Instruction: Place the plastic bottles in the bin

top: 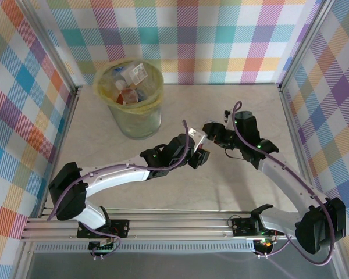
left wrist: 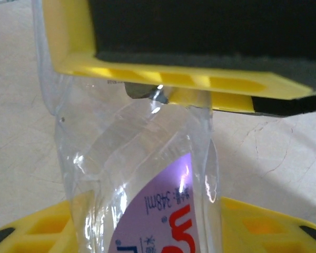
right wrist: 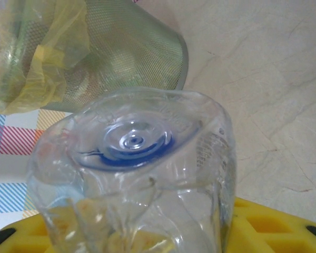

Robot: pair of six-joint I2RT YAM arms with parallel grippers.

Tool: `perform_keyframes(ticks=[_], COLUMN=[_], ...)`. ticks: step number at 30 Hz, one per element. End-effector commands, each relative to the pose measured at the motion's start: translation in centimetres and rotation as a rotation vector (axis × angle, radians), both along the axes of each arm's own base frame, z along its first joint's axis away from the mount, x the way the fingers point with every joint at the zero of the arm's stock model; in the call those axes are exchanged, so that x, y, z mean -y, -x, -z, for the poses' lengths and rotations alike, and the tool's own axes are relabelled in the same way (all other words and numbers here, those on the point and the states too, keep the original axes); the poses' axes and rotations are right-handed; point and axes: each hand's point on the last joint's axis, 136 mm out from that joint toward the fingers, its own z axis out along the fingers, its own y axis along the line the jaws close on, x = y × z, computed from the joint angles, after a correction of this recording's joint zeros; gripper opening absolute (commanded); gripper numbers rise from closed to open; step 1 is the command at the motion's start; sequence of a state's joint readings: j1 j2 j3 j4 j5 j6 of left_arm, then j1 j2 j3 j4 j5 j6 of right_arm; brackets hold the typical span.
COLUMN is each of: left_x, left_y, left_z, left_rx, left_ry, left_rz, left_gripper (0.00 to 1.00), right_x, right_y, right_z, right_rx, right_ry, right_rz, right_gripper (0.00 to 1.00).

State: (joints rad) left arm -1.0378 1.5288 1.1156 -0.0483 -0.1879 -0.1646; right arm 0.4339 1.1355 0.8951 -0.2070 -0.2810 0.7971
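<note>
Tabletop [top: 232, 186], bottle [left wrist: 147, 184] seemingly inside left gripper [left wrist: 168, 153]

Both arms are seen bent inward, wrists nearly meeting; the left gripper [top: 195, 154] is clamped on a clear bottle [top: 197, 138], faced by the right gripper [top: 213, 132].

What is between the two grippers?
A clear bottle. In the top view it sits between the left gripper and the right gripper. The left wrist view shows it clamped between the left's fingers.
</note>
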Motion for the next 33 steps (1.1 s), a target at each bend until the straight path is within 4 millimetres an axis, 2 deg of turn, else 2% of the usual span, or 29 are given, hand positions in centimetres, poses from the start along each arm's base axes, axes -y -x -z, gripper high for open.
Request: perform_keyframes(ticks=[1,6,8,9,11,12,17,20,22,24,29,33], left_x=[-0.5,-1.1,-1.6,-1.9,-2.8,-3.4,-7.8,-10.6,-12.2,-14.1,-18.6,-21.6], left_y=[-0.8,-0.9,-1.0,-1.1,-1.6,-1.9,-4.1,-5.7,-6.8,-8.1,-11.8,-14.6], left_z=[-2.3,-3.7,-4.6,-5.3,-6.6,-7.3,-10.6,-12.4,-13.8,-15.4,-18.6,-19.7], left_rx=[0.031,0.051,0.069,0.082,0.105,0.114,0.16,0.208,0.243,0.285,0.351,0.379], left_ry=[0.017,0.011,0.007,0.007,0.006,0.002,-0.074,-0.135,-0.176,-0.221,-0.298,-0.388], left_rz=[-0.022,-0.021,-0.027,-0.03,-0.049,-0.06,-0.146,-0.205,-0.231,-0.27,-0.344,-0.377], left_gripper=[0.43,0.31,0.28,0.28,0.28,0.28,0.29,0.29,0.29,0.29,0.29,0.29], right_x=[-0.9,-1.3,-1.5,-1.5,-1.0,-0.4,3.3,5.1,5.7,6.1,5.9,5.7], right_y=[-0.4,-0.9,-1.2,-1.4,-1.8,-2.0,-2.3,-1.6,-1.1,-0.7,0.1,0.4], right_z=[-3.5,-5.4,-6.6,-7.4,-9.3,-10.5,-17.2,-19.8,-20.3,-19.9,-17.5,-15.7], right_rx=[0.086,0.128,0.153,0.173,0.228,0.259,0.444,0.511,0.524,0.514,0.456,0.406], right_ry=[-0.055,-0.067,-0.066,-0.058,-0.011,0.025,0.147,0.164,0.17,0.174,0.167,0.17], right_rz=[-0.018,-0.031,-0.04,-0.042,-0.029,-0.009,0.132,0.203,0.224,0.232,0.206,0.188], right_gripper=[0.54,0.61,0.72,0.81,0.96,1.0,1.0,1.0,1.0,1.0,1.0,1.0])
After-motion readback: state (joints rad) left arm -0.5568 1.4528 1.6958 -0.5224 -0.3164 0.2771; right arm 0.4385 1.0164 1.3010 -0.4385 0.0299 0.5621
